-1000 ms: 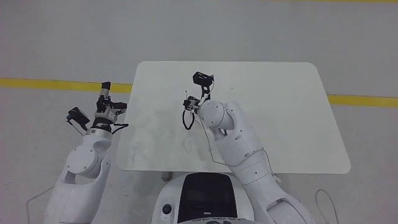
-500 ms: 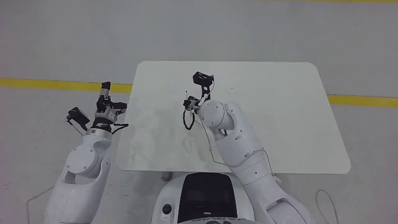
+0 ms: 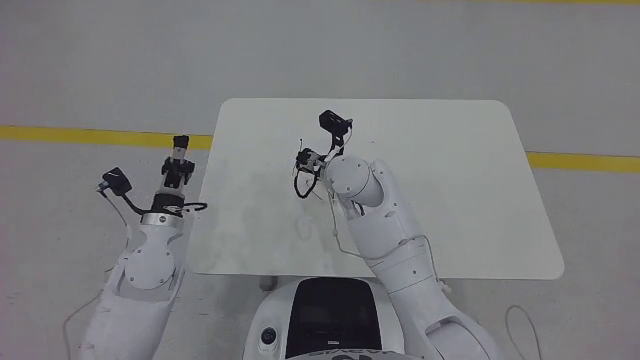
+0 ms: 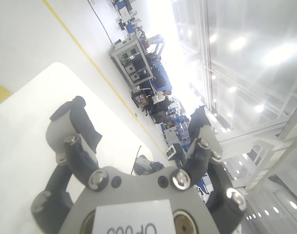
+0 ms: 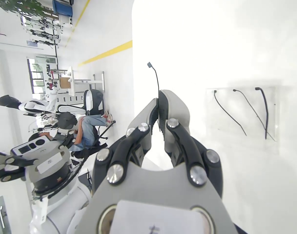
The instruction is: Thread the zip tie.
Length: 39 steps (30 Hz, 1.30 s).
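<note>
Now the right gripper (image 5: 158,109) pinches a black zip tie (image 5: 156,76) above the white table (image 5: 211,25), while the left gripper (image 4: 138,108) gapes wide just off its edge

The right tool (image 5: 158,98) hung over the left half of the white rectangular counter (image 3: 450,190), about midway between its far and near edges. A thin black plastic zip tie (image 5: 156,79) was pinched between its fingertips, with the head end standing out beyond them. The left tool (image 3: 180,148) sat just outside the counter's left edge, over the pale grey floor (image 3: 100,80), well apart from the right tool. Three more black zip ties (image 5: 266,113) lay side by side on a clear flat plastic sheet (image 5: 211,132) resting on the counter, apart from the held tie. Two of them crossed near their tails.
</note>
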Available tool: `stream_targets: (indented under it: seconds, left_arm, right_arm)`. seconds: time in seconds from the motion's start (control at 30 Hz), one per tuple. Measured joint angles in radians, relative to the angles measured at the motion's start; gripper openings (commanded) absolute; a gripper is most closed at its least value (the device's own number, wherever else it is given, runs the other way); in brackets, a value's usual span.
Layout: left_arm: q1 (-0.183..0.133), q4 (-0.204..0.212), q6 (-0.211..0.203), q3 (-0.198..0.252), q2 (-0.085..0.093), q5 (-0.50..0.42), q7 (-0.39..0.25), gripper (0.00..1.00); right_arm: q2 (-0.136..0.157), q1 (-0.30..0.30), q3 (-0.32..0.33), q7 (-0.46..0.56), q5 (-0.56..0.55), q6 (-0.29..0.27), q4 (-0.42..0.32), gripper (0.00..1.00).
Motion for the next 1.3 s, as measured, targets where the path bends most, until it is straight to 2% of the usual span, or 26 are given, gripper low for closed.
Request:
stream_targets:
  seconds: [0.13,0.2,0.3,0.37,0.5,0.53,0.6,0.87,0.97,1.0,1.07,1.17,1.23,1.3]
  left_arm:
    - [-0.001,0.0,0.0,0.0,0.0,0.002,-0.001,1.0]
    - [-0.009,0.003,-0.027,0.002,0.003,0.057,-0.001,1.0]
    - [-0.016,0.023,-0.092,0.008,0.005,0.244,0.042,1.0]
    - [-0.02,0.042,-0.12,0.014,0.006,0.376,0.086,1.0]
    - [-0.033,0.092,-0.139,0.039,0.009,0.713,0.214,1.0]
    - [-0.035,0.104,-0.146,0.047,0.009,0.77,0.239,1.0]
    - [-0.037,0.116,-0.148,0.052,0.009,0.842,0.274,1.0]
    - [-0.041,0.111,-0.14,0.052,0.011,0.85,0.266,1.0]
    - [-0.044,0.109,-0.159,0.061,0.018,1.011,0.311,1.0]
    - [-0.045,0.114,-0.16,0.063,0.022,1.103,0.34,1.0]
    - [-0.046,0.126,-0.148,0.067,0.027,1.262,0.396,1.0]
    - [-0.051,0.148,-0.128,0.076,0.032,1.424,0.477,1.0]
    - [-0.054,0.157,-0.109,0.075,0.032,1.458,0.503,1.0]
    - [-0.054,0.157,-0.107,0.075,0.032,1.457,0.501,1.0]
  right_arm:
    - [0.0,-0.001,0.0,0.0,0.0,0.0,0.0,0.0]
    - [0.001,-0.008,0.004,-0.02,0.017,-0.001,0.0,0.0]
    - [-0.001,-0.009,0.016,-0.048,0.059,0.0,0.004,0.0]
    - [-0.003,-0.004,0.025,-0.054,0.076,0.0,0.014,0.0]
    - [-0.011,0.01,0.055,-0.057,0.128,0.0,0.041,0.0]
    - [-0.013,0.013,0.062,-0.055,0.144,0.0,0.05,0.0]
    - [-0.015,0.023,0.069,-0.051,0.165,0.0,0.061,0.0]
    - [-0.014,0.023,0.067,-0.056,0.165,-0.002,0.061,0.0]
    - [-0.01,0.015,0.059,-0.078,0.192,-0.003,0.059,0.0]
    - [-0.01,0.015,0.059,-0.085,0.208,0.0,0.059,0.0]
    - [-0.01,0.019,0.062,-0.092,0.229,0.0,0.068,0.0]
    - [-0.012,0.03,0.071,-0.102,0.26,0.0,0.088,0.0]
    - [-0.014,0.035,0.078,-0.115,0.276,0.0,0.094,0.0]
    - [-0.014,0.036,0.08,-0.118,0.279,0.0,0.094,0.0]
